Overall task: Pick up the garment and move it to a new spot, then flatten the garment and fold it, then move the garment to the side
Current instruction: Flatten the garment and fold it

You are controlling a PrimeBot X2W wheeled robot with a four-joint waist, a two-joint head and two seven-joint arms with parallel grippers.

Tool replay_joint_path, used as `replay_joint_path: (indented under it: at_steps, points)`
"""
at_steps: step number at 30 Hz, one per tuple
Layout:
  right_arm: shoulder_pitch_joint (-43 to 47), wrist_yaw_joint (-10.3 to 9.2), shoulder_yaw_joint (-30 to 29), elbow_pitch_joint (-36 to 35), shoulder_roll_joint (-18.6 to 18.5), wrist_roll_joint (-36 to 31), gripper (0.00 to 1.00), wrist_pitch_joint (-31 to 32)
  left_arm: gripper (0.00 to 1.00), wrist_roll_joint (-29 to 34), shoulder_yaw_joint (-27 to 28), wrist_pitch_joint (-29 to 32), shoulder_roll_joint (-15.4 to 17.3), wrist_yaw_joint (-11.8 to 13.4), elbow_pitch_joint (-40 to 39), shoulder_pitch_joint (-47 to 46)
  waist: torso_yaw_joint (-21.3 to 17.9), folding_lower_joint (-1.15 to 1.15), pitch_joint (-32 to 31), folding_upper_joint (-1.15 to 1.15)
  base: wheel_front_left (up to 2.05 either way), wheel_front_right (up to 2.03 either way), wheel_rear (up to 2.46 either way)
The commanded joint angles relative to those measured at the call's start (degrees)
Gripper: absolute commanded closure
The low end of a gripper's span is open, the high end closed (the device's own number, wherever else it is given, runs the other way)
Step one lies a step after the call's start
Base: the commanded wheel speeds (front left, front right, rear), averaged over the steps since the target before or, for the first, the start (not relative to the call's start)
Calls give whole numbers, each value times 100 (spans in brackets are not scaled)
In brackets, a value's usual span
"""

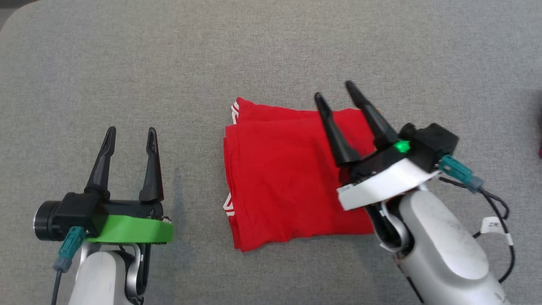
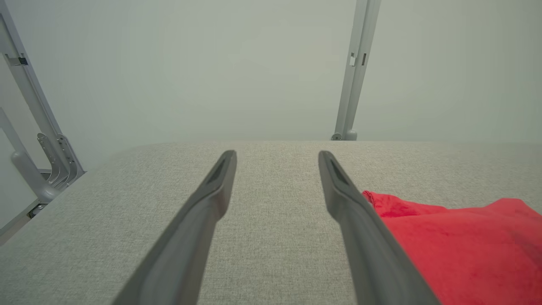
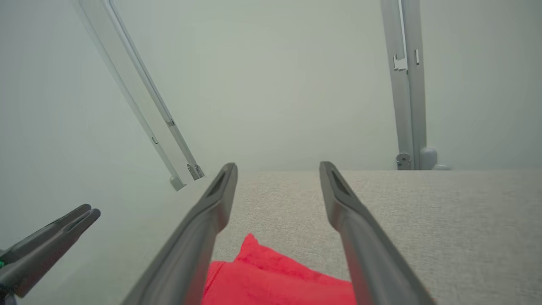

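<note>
The garment (image 1: 283, 173) is a red piece with white trim, folded into a rough rectangle at the middle of the grey table (image 1: 271, 51). My right gripper (image 1: 335, 92) hovers over its right part, open, with nothing between the fingers. In the right wrist view the red garment (image 3: 271, 279) lies below and between the spread fingers of my right gripper (image 3: 278, 169). My left gripper (image 1: 131, 132) stands open to the left of the garment, apart from it. Through the left wrist camera, the left gripper (image 2: 277, 156) is spread wide over bare cloth, the garment (image 2: 457, 241) at its right.
The grey padded table top reaches to all sides of the garment. Pale metal frame posts (image 2: 353, 72) stand beyond the far edge, against a plain wall. A cable (image 1: 499, 212) hangs by my right wrist. A dark thing (image 1: 539, 148) shows at the right edge.
</note>
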Motion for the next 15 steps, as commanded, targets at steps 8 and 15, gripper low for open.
replay_joint_path:
  at_steps: [8,15]
  points:
    - [916,-2,-1763,-258,-574,-748,0,21,0,1,209,-13,60,70,-4,117,-173,0,-191,0,0,0,0]
    - [1440,-3,-2495,-200,-715,-982,0,180,0,-33,306,-13,135,83,-36,297,-250,0,-450,0,0,0,0]
